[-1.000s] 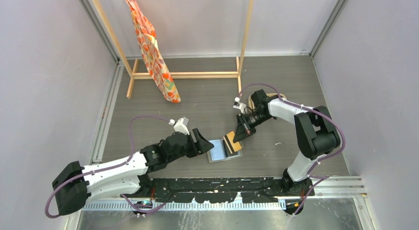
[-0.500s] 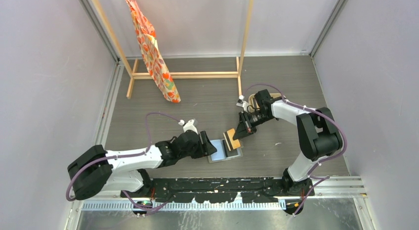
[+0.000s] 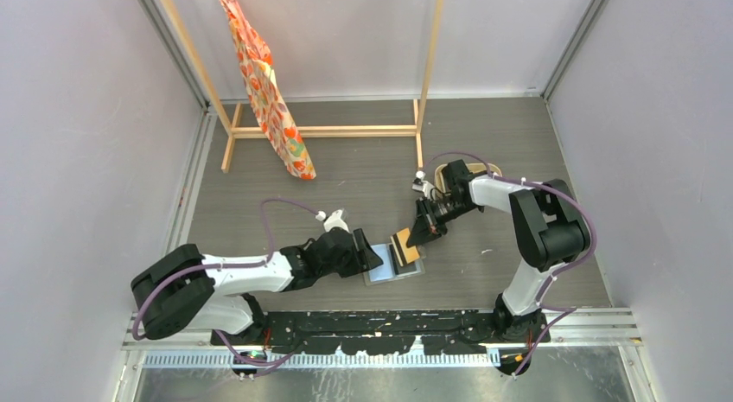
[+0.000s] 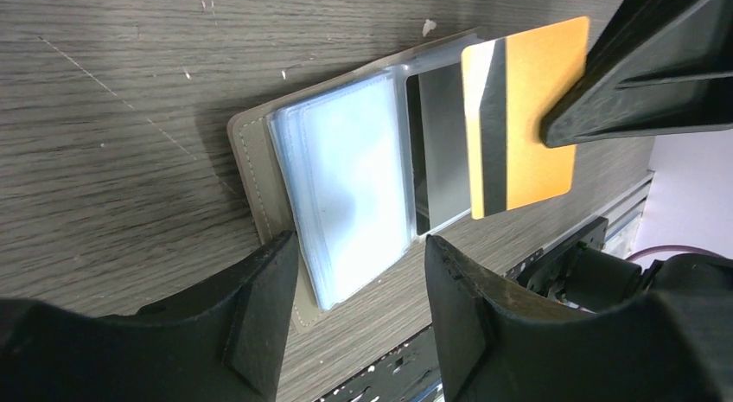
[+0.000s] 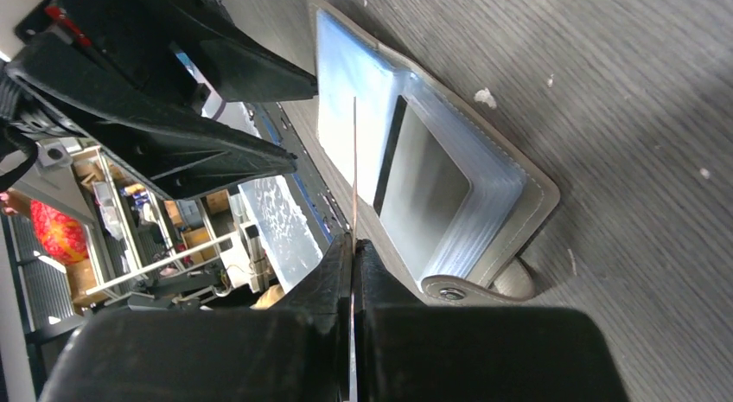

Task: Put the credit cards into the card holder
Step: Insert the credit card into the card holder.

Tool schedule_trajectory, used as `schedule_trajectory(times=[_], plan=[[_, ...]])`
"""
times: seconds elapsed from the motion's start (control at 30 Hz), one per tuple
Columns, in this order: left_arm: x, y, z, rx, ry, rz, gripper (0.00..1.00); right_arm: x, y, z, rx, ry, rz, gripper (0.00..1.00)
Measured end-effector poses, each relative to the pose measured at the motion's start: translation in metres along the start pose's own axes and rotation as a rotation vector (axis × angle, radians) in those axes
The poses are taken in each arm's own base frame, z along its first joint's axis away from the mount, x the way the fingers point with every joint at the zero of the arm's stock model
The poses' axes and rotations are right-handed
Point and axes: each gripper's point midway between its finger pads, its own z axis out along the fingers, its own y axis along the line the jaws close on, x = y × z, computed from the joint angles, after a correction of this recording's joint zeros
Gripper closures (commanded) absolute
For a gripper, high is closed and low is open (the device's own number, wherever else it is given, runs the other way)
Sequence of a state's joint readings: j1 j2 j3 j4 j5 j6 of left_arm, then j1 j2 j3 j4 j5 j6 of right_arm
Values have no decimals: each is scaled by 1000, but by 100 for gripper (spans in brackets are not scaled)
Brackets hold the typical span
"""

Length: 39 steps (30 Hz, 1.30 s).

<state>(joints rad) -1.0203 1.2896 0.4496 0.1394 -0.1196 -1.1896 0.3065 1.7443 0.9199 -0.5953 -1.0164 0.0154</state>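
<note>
Card holder (image 3: 382,268): lies open, pale-blue sleeves up, on the table (image 3: 346,177) toward 6 o'clock, near the arm bases. Credit card (image 3: 404,246): gold-orange with a dark stripe, held on edge over the holder's right-hand half. Right gripper (image 3: 417,236): at the holder's 1 o'clock, jaws pinched flat on that card. Left gripper (image 3: 367,257): at the holder's 9 o'clock, jaws partly spread astride the left-hand sleeves, gripping nothing.

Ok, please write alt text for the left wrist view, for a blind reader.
The right gripper holds an orange, dark-striped credit card over the open card holder on the table. The left gripper, open, straddles the holder's near end.
</note>
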Motion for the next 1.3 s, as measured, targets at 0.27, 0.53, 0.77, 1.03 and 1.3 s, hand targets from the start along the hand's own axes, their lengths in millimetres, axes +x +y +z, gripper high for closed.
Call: schedule_trajectory(times=[0.27, 0.53, 0.77, 1.03, 1.3], plan=[[0, -2, 5, 11, -7, -42, 49, 5, -14, 8, 42, 32, 41, 99], [3, 5, 6, 6, -11, -72, 61, 5, -19, 9, 63, 40, 47, 99], [4, 7, 10, 20, -21, -97, 72, 8, -19, 16, 65, 76, 53, 99], [4, 10, 14, 23, -31, -117, 83, 10, -17, 18, 63, 95, 38, 99], [3, 11, 17, 25, -43, -126, 93, 10, -18, 19, 60, 104, 43, 99]])
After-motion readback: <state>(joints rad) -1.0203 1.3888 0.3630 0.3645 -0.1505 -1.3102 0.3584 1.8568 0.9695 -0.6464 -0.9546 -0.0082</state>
